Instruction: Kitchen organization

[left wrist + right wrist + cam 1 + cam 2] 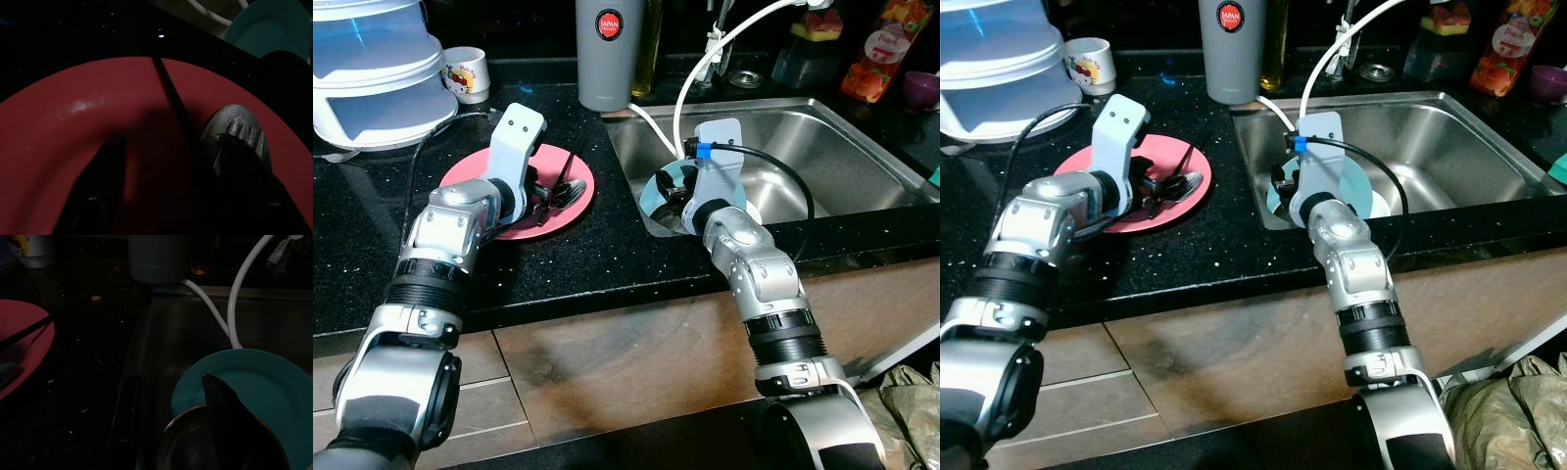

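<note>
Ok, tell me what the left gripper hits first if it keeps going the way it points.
Probably the red plate: the left gripper points down at it, fingers open, one fingertip already over the spoon. Depth is unclear.

counter (pixel 607 255): black speckled stone | cabinet fronts (pixel 636 352): brown | sink (pixel 842 157): stainless steel | light: dim

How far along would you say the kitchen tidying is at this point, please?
Little looks finished. The red plate on the counter holds a spoon and a black chopstick, and the left gripper hovers open over them. The right gripper is at the sink, open around a metal bowl's rim on the teal plate. Everything remains to be put away.
</note>
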Controlling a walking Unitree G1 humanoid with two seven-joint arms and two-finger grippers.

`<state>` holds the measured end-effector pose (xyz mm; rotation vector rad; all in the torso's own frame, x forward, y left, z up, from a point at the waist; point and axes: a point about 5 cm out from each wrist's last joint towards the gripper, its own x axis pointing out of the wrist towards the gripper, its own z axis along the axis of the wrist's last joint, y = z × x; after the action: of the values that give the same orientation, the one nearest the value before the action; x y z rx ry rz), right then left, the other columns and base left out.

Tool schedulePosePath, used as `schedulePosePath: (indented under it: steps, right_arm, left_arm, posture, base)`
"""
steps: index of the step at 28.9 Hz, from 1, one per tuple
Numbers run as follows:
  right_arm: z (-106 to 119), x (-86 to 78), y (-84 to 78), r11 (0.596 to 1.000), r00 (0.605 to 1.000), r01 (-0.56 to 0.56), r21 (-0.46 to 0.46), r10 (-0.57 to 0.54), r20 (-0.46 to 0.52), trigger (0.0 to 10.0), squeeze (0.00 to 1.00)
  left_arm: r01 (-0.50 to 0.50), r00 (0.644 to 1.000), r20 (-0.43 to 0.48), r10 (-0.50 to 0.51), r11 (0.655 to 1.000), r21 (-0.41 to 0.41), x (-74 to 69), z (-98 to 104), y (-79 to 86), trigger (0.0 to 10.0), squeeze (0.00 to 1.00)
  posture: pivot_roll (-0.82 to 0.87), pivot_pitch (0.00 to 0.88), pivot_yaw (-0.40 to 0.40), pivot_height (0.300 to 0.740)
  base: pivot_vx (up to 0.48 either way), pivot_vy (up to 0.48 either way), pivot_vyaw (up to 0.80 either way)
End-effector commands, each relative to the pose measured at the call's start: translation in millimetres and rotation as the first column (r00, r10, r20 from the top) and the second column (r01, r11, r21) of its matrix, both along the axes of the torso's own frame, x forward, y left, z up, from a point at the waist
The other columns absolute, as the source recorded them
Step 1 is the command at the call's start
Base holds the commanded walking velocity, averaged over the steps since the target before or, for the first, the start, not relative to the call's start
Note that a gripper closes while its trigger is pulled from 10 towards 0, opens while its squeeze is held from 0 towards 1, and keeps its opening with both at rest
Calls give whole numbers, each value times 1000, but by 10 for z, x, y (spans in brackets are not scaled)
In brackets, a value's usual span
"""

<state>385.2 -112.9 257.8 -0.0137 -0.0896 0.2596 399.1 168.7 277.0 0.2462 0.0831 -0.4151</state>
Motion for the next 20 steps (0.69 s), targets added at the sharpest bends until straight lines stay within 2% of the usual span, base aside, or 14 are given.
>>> schedulePosePath:
  steps: [1,5,9,12,15,20]
  right_arm:
    - [-9,9,-41,999,1000,9,43,-8,-26,10000,0]
    - [-15,21,-72,997,999,16,81,-12,-46,10000,0]
    - [-13,34,-100,995,998,23,97,-18,-54,10000,0]
    - [-4,49,-110,995,998,29,100,-23,-54,10000,0]
    - [2,51,-113,994,998,30,101,-24,-54,10000,0]
    - [15,48,-123,994,998,33,108,-27,-53,10000,0]
  left_arm:
    - [-20,996,-86,21,1000,7,10,-147,64,0,0]
    - [-21,994,-103,25,999,38,10,-158,96,0,0]
    - [-40,996,-78,47,995,89,15,-129,135,0,0]
    - [-83,996,-6,84,989,123,31,-25,179,0,0]
    - [-91,996,28,88,986,141,25,24,185,0,0]
    - [-116,990,97,104,984,132,-30,133,214,0,0]
  posture:
    - [73,147,-10,740]
    - [73,144,-10,740]
    - [75,143,-8,740]
    - [77,143,-7,740]
    - [77,143,-7,740]
    - [74,143,-5,740]
  base:
    - [0,0,0]
    - [0,0,0]
    - [0,0,0]
    - [0,0,0]
    - [0,0,0]
    - [0,0,0]
